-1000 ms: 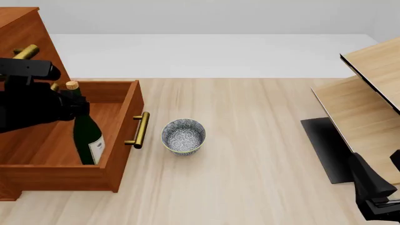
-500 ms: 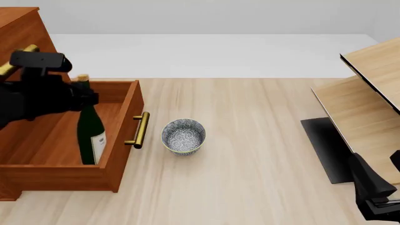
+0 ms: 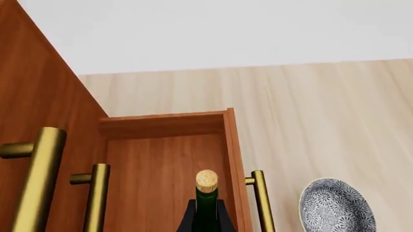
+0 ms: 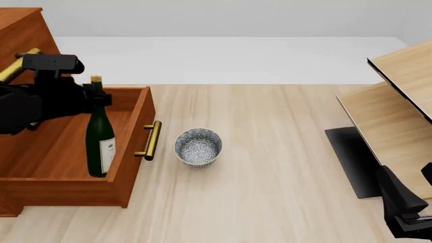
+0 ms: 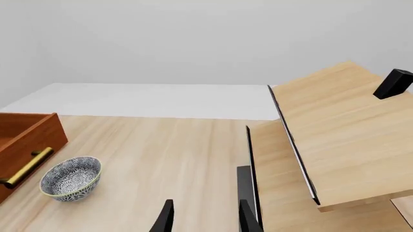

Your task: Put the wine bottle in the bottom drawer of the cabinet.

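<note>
The wine bottle (image 4: 100, 142), dark green with a tan cork and a white label, stands upright inside the bottom drawer (image 4: 133, 152) of the reddish-brown cabinet (image 4: 24, 30). The drawer is pulled out and the bottle is near its front right corner. My left gripper (image 4: 100, 99) is shut on the bottle's neck just under the cork. In the left wrist view the cork and neck (image 3: 206, 193) rise between the black fingers (image 3: 185, 220), over the drawer's floor (image 3: 161, 164). My right gripper (image 5: 206, 220) is open and holds nothing, low at the table's right side.
A blue-patterned bowl (image 4: 198, 147) sits on the table just right of the drawer's brass handle (image 4: 152, 140). A pale wood shelf unit (image 4: 398, 101) and a black mat (image 4: 347, 157) are at the right. Upper drawer handles (image 3: 36, 174) hang close to the left gripper.
The bottle has gone from tilted to upright in the drawer. My left gripper has risen and shifted right with its neck. The right arm has not moved.
</note>
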You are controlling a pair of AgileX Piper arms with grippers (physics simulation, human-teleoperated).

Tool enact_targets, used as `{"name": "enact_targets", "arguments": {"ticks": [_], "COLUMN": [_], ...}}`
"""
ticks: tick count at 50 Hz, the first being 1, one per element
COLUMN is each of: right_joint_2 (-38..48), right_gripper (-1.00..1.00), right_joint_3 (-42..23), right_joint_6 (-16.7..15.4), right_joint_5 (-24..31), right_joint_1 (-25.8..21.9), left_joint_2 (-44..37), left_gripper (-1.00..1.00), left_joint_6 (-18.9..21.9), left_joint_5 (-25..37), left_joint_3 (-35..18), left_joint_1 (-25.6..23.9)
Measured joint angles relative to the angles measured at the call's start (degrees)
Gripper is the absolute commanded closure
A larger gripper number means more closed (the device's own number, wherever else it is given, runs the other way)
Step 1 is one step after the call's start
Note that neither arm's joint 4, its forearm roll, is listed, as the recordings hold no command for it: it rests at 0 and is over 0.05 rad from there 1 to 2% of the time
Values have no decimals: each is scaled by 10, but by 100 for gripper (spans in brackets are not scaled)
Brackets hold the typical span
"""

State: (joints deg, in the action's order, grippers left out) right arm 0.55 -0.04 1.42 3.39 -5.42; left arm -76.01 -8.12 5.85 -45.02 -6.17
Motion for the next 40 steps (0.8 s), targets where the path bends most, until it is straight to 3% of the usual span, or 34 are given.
{"name": "enact_targets", "arguments": {"ticks": [40], "right_joint_2": [0], "right_gripper": [-100], "right_joint_3": [0], "right_joint_6": [0], "right_joint_5": [2], "right_joint_1": [3], "left_joint_2": [-80], "left_gripper": [100], "left_joint_6": [-6], "left_joint_5": [-93], "left_joint_3": [-12], "left_joint_1": [9]}}
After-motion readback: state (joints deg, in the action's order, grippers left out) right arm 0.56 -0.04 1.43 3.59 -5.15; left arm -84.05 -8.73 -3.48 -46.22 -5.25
